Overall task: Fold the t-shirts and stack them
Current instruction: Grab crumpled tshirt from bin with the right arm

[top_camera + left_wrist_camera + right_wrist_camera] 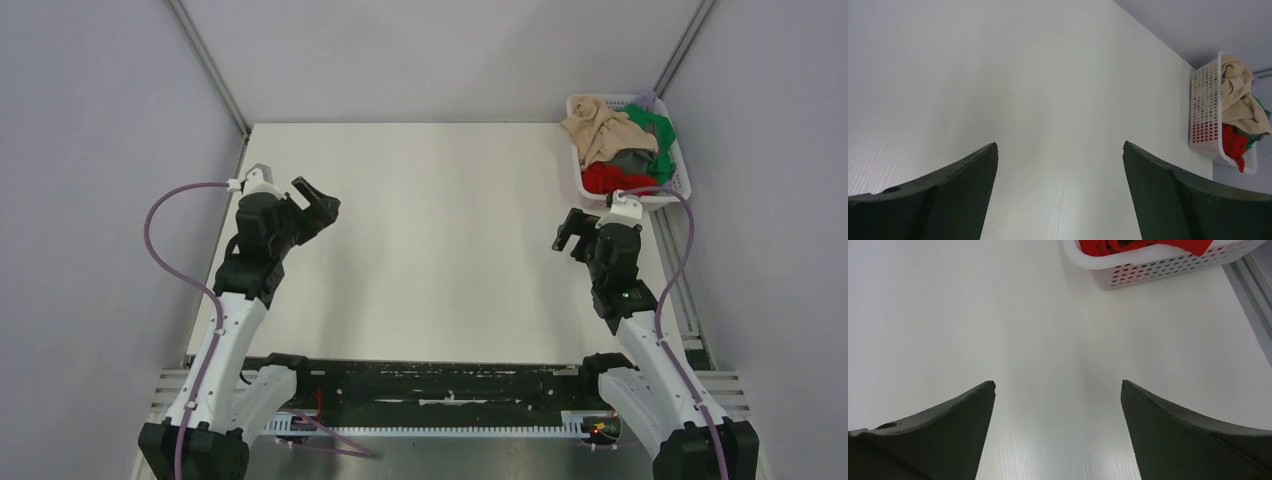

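Step one, nothing picked: t-shirts all heaped in the white mesh basket, beige t-shirt topmost at its far end. Both pincers spread wide and empty: right gripper just short of the basket, left gripper well away from it. Next move, likely: right reaches into the basket and pinches one shirt clear of the pile.

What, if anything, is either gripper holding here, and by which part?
Nothing. The left gripper and right gripper are both open above the table; the t-shirts lie in the basket.
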Motion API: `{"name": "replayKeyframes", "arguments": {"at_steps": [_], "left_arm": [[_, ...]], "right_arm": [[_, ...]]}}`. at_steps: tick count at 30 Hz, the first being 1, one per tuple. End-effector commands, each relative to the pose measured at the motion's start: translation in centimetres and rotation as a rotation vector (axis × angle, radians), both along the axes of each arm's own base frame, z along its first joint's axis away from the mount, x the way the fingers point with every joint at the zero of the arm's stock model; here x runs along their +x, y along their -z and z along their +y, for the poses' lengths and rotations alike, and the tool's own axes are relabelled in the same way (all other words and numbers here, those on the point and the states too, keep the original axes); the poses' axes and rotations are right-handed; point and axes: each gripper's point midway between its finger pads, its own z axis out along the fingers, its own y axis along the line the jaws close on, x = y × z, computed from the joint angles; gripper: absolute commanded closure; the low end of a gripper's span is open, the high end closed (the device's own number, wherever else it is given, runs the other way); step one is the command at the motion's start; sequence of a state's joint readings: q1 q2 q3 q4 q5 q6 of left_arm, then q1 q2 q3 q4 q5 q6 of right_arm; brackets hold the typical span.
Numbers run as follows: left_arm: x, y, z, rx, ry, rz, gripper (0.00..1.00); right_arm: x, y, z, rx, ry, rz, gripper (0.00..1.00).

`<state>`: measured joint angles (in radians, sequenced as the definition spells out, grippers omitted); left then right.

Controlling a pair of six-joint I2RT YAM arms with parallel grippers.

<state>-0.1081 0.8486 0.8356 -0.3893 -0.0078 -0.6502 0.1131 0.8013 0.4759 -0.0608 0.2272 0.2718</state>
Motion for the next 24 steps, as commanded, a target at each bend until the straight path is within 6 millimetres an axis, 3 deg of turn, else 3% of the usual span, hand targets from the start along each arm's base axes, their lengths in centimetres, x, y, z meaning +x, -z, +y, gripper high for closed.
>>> {"name": "replayKeyframes", "arguments": {"at_steps": [1,6,10,17,24], "left_arm": [[1.7,-1.3,-1.6,-0.022,0.084,-0.055,0.00],[2.5,-1.4,-1.2,-0.013,0.059,-0.088,0.00],[3.1,-1.5,-1.3,-0.003,0.062,-0.087,0.00],[4.2,-0.8,-0.7,0.029,0.035,-0.079,0.00],[4.5,-0.2,-0.8,0.034,0.042,-0.065,0.00]], "right_arm": [[1.4,-4.2,0.4,0.016,-0.016,-0.119,0.02],[3.3,-9.0,0.3,-0.051,-0.037,-0.181,0.02],[7.4,-12.2,1.3,-0.099,-0.102,-0.167,0.02],[17.8,-13.9,-0.8,-0.191,0.007,-0.038,0.02],[27.7,-11.7,-3.7,-0.217,0.164,-0.002,0.02]]}}
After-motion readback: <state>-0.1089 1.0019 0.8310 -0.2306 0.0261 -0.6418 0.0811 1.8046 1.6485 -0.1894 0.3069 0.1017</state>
